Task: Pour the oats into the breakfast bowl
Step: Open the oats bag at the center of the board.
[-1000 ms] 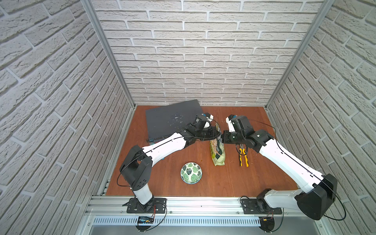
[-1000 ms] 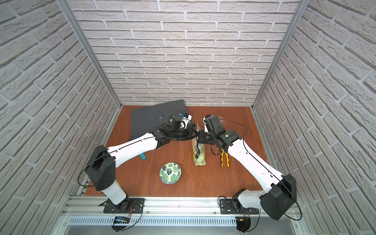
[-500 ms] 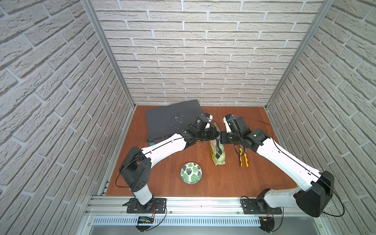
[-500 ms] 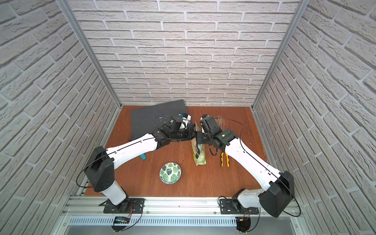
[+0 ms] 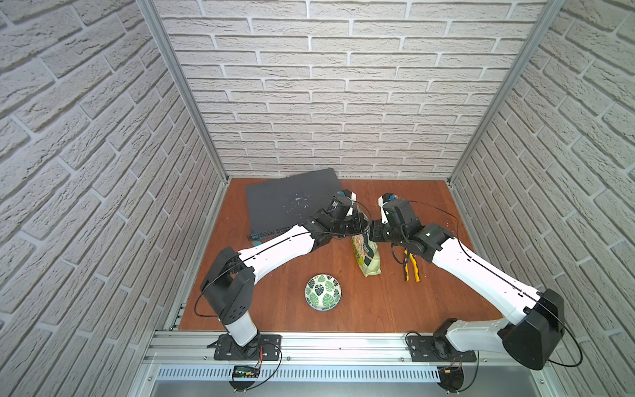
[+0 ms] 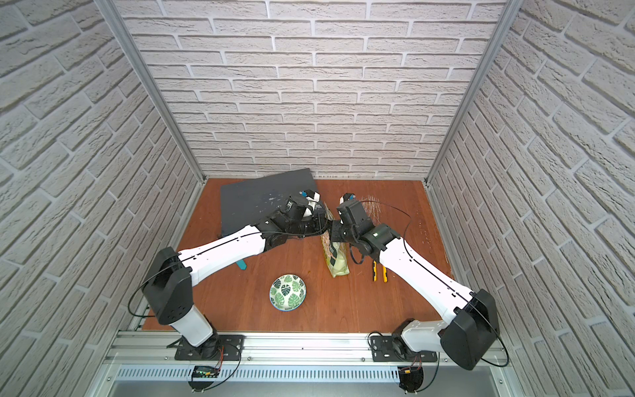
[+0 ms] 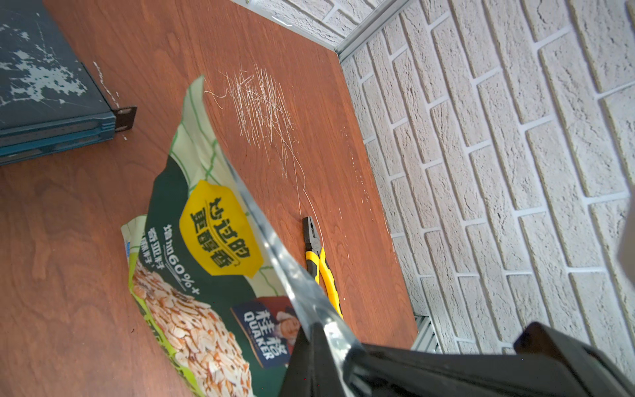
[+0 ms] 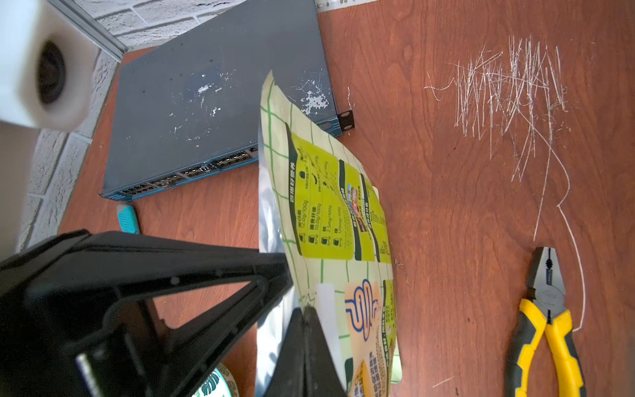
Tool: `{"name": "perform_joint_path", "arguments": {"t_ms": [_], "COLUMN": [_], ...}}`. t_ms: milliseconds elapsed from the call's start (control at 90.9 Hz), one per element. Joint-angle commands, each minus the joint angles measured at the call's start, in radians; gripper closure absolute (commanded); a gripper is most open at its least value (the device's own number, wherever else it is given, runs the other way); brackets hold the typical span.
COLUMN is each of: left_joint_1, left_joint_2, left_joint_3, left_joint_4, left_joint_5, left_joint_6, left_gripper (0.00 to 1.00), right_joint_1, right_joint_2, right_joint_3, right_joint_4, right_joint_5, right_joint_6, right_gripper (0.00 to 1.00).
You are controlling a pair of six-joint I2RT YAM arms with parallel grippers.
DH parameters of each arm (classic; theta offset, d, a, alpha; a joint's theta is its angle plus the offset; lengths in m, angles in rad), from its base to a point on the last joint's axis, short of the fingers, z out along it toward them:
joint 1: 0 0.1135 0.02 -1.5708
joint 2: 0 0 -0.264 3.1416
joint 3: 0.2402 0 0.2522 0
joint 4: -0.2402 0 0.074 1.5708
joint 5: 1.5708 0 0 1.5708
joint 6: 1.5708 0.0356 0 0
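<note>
One pouch, one bowl, one pliers (yellow), one switch, one teal tool

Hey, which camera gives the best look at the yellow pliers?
The right wrist view: the pliers lie large and sharp, head and yellow handles clear, only the handle ends cropped. The left wrist view hides them partly behind the oat pouch. In both top views they are small, partly under the right arm.
</note>
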Motion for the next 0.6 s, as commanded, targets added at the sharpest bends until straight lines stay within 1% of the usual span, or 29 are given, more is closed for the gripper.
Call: {"name": "perform_joint_path", "arguments": {"t_ms": [0, 231, 330, 506, 594], "left_joint_1": [0.023, 0.022, 0.023, 0.023, 0.025], "left_joint_2": [-0.044, -0.055, -0.053, -0.054, -0.064], "left_joint_3": [-0.033, -0.037, -0.034, -0.041, -0.05], "left_joint_4": [-0.113, -0.1, -0.103, -0.09, -0.076], "left_joint_5": [-0.049, -0.011, 0.001, 0.01, 0.006], "left_joint_6": [0.012, -0.004, -0.006, -0.013, -0.009], "left_gripper": [1.0, 1.0, 1.0, 1.0, 1.0], "right_joint_1": [-0.029, -0.029, -0.031, -0.057, -0.083], "right_joint_2": [-0.034, -0.005, 0.001, 0.009, 0.006], "right_joint_3": [-0.002, 0.004, -0.004, -0.026, -0.036], "right_joint_4": [0.12, 0.136, 0.155, 0.198, 0.179], "right_joint_5": [0.197, 0.221, 0.211, 0.026, -0.08], "right_joint_6": [0.025, -0.001, -0.018, -0.037, -0.104], "right_gripper": [0.97, 0.97, 0.97, 0.97, 0.97]}}
